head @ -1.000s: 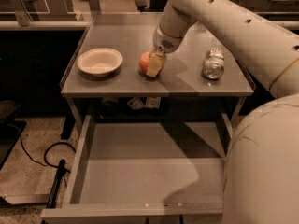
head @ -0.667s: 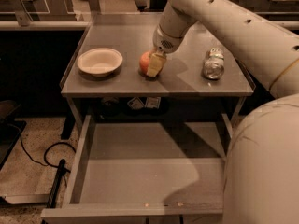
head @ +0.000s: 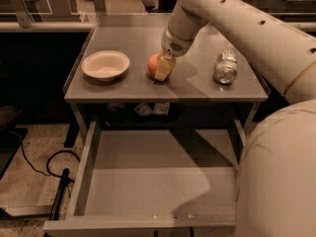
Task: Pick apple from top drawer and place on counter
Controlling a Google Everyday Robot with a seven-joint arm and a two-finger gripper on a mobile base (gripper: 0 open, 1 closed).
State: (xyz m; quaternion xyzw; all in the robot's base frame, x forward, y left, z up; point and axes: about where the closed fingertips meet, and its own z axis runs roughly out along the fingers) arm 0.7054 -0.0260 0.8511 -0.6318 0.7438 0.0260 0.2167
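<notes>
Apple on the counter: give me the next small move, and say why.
Probably finish opening the gripper. The apple already appears to rest on the counter, between the white bowl and the can, with the gripper opening around it. The top drawer below holds nothing.

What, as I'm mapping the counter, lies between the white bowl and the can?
In the camera view: the apple, on the counter, with the gripper at it.

Apple (head: 152,64) — right side behind gripper (head: 163,69)
</notes>
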